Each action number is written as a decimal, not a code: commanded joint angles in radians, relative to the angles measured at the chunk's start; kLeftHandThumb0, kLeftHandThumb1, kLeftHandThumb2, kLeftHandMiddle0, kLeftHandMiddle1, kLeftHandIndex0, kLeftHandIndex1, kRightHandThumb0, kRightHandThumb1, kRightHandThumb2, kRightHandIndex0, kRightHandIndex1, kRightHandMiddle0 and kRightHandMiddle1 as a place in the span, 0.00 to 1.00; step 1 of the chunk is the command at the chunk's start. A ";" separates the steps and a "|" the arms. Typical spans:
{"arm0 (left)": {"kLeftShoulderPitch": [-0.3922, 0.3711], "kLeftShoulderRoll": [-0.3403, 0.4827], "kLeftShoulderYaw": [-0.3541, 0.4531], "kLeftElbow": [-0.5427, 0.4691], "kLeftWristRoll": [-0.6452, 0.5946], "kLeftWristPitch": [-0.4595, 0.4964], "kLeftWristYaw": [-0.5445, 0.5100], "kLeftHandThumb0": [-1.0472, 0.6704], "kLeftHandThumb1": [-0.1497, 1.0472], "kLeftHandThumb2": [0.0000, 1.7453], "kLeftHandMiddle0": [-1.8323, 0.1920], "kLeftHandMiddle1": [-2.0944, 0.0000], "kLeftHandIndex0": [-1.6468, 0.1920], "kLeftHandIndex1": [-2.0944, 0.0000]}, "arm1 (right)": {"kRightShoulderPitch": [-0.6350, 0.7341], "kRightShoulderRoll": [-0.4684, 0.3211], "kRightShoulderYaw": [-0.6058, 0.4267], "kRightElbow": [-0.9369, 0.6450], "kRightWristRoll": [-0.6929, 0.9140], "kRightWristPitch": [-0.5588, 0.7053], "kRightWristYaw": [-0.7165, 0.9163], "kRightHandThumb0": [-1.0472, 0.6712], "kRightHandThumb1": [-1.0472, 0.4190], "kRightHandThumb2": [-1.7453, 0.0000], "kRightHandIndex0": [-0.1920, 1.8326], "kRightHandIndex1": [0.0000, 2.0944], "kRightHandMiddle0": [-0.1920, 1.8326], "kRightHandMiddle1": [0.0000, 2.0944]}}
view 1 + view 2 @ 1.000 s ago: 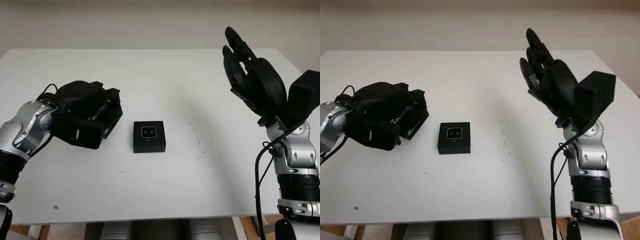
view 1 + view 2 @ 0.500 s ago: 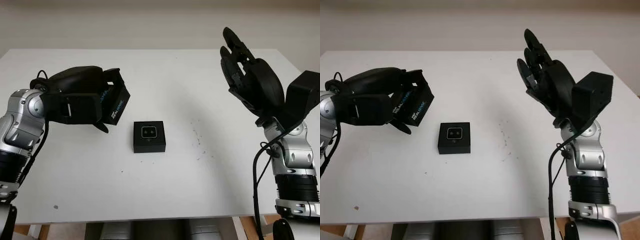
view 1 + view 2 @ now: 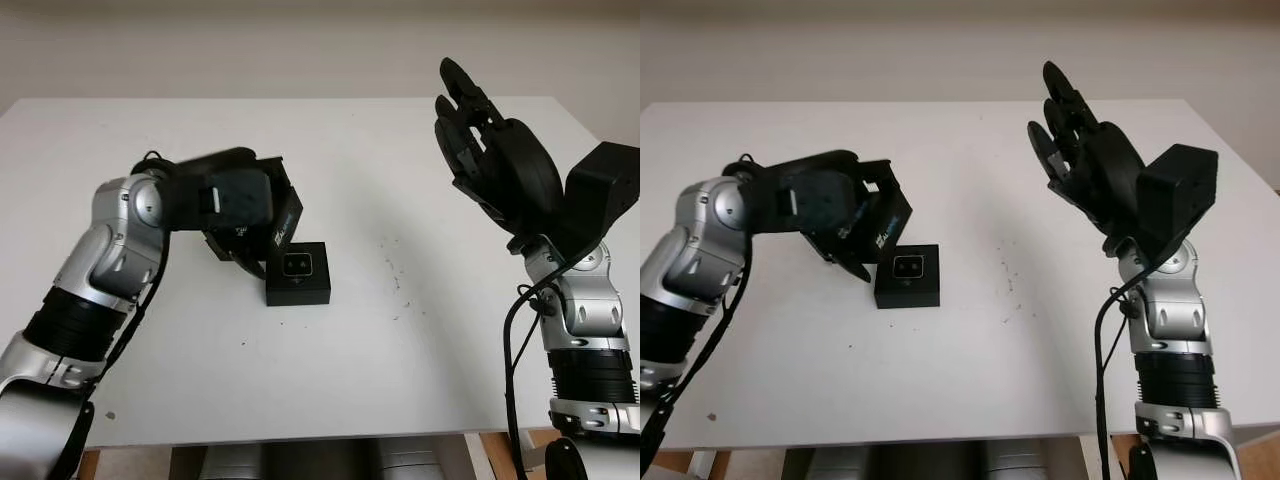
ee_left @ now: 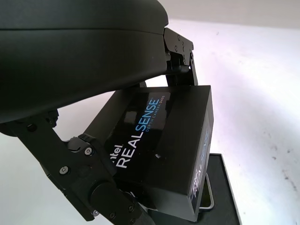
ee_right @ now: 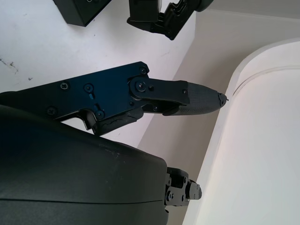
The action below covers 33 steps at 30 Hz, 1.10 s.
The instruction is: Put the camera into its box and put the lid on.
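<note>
One box is sitting near the middle of the desk, open side up, with the camera already lying in it, lens face showing. The lid is hanging tilted just above and to the left of the box, its lower edge close over the box's left rim; whether it is touching the rim cannot be told. The left hand is carrying it, fingers closed across the printed top and around the sides.

Judgement: the camera step is looking done, and the lid-fitting step is in hand. The coming move is turning on one relation: the lid is lying off-square to the box, up and to the left of it, so it is needing to shift rightward, level out and come down squarely over the rims. A tilted descent is risking catching one edge and pushing the box along the desk.

The right hand is raised well apart over the right side of the desk, open and holding nothing. Nothing is standing between lid and box. Faint specks are marking the desk right of the box.
</note>
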 commanded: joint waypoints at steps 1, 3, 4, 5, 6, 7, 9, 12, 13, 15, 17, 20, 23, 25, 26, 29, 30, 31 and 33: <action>-0.049 -0.021 -0.004 -0.005 -0.007 0.039 -0.016 0.43 1.00 0.22 0.48 0.00 0.53 0.00 | 0.006 0.000 0.003 -0.028 -0.001 0.003 -0.003 0.22 0.00 0.74 0.03 0.02 0.05 0.03; -0.059 -0.033 -0.014 0.005 -0.005 0.061 -0.020 0.43 1.00 0.22 0.47 0.00 0.52 0.00 | 0.011 0.004 0.005 -0.033 -0.003 0.004 -0.008 0.22 0.00 0.74 0.03 0.03 0.06 0.03; -0.061 -0.037 -0.017 0.008 -0.005 0.067 -0.019 0.43 1.00 0.22 0.48 0.00 0.52 0.00 | 0.013 0.004 0.007 -0.035 -0.005 0.004 -0.010 0.23 0.00 0.74 0.03 0.03 0.06 0.03; -0.063 -0.040 -0.023 0.010 -0.003 0.075 -0.020 0.43 1.00 0.23 0.49 0.00 0.55 0.00 | 0.015 0.004 0.008 -0.039 -0.005 0.005 -0.012 0.23 0.00 0.74 0.03 0.03 0.06 0.03; -0.065 -0.043 -0.029 0.009 0.003 0.088 -0.023 0.43 1.00 0.23 0.52 0.00 0.59 0.00 | 0.016 0.005 0.009 -0.043 -0.006 0.010 -0.015 0.22 0.00 0.74 0.03 0.03 0.06 0.03; -0.067 -0.046 -0.037 0.007 0.010 0.106 -0.027 0.43 1.00 0.23 0.54 0.00 0.61 0.00 | 0.018 0.006 0.011 -0.045 -0.009 0.011 -0.019 0.22 0.00 0.74 0.04 0.03 0.06 0.03; -0.071 -0.054 -0.054 0.003 0.029 0.137 -0.026 0.43 1.00 0.23 0.60 0.00 0.69 0.00 | 0.021 0.005 0.015 -0.049 -0.015 0.008 -0.024 0.22 0.00 0.75 0.04 0.03 0.06 0.03; -0.068 -0.060 -0.072 0.008 0.053 0.149 -0.009 0.43 1.00 0.23 0.62 0.00 0.73 0.00 | 0.027 0.008 0.018 -0.054 -0.020 0.002 -0.032 0.22 0.00 0.74 0.04 0.03 0.07 0.03; -0.069 -0.063 -0.075 0.013 0.058 0.152 -0.005 0.43 1.00 0.23 0.62 0.00 0.75 0.00 | 0.028 0.010 0.018 -0.054 -0.019 0.001 -0.034 0.22 0.00 0.74 0.04 0.03 0.07 0.03; -0.070 -0.073 -0.079 0.029 0.067 0.155 0.014 0.44 1.00 0.23 0.64 0.00 0.79 0.00 | 0.029 0.017 0.017 -0.055 -0.015 -0.003 -0.038 0.22 0.00 0.74 0.04 0.03 0.07 0.03; -0.071 -0.082 -0.081 0.043 0.075 0.152 0.033 0.44 1.00 0.22 0.64 0.00 0.85 0.00 | 0.030 0.022 0.018 -0.059 -0.014 0.002 -0.043 0.22 0.00 0.75 0.05 0.03 0.07 0.03; -0.079 -0.101 -0.088 0.092 0.086 0.137 0.076 0.44 1.00 0.21 0.64 0.00 0.88 0.00 | 0.029 0.031 0.016 -0.057 -0.007 0.001 -0.046 0.22 0.00 0.75 0.05 0.03 0.07 0.03; -0.086 -0.113 -0.088 0.135 0.084 0.120 0.100 0.45 1.00 0.21 0.63 0.00 0.91 0.00 | 0.028 0.037 0.018 -0.056 -0.012 -0.005 -0.053 0.22 0.00 0.75 0.05 0.03 0.07 0.03; -0.093 -0.125 -0.091 0.158 0.087 0.139 0.100 0.45 1.00 0.21 0.65 0.00 0.95 0.00 | 0.029 0.038 0.018 -0.060 -0.009 0.000 -0.054 0.22 0.00 0.75 0.05 0.03 0.07 0.03; -0.092 -0.129 -0.101 0.164 0.095 0.143 0.098 0.45 1.00 0.21 0.67 0.00 0.98 0.07 | 0.030 0.038 0.018 -0.061 -0.010 0.000 -0.053 0.22 0.00 0.75 0.05 0.03 0.07 0.03; -0.085 -0.130 -0.126 0.167 0.109 0.144 0.081 0.44 1.00 0.21 0.65 0.00 0.99 0.14 | 0.029 0.045 0.017 -0.060 -0.004 0.001 -0.053 0.22 0.00 0.75 0.04 0.03 0.07 0.03; -0.084 -0.135 -0.128 0.167 0.106 0.159 0.070 0.44 1.00 0.21 0.58 0.00 0.89 0.07 | 0.030 0.047 0.017 -0.061 -0.005 0.002 -0.055 0.22 0.00 0.75 0.05 0.03 0.07 0.03; -0.084 -0.141 -0.128 0.166 0.103 0.177 0.063 0.44 1.00 0.22 0.56 0.00 0.90 0.06 | 0.030 0.047 0.017 -0.058 -0.007 -0.002 -0.054 0.22 0.00 0.75 0.05 0.03 0.07 0.03; -0.089 -0.158 -0.129 0.157 0.103 0.236 0.044 0.44 1.00 0.23 0.55 0.00 0.94 0.07 | 0.030 0.046 0.018 -0.051 -0.011 -0.010 -0.053 0.21 0.00 0.76 0.05 0.03 0.07 0.03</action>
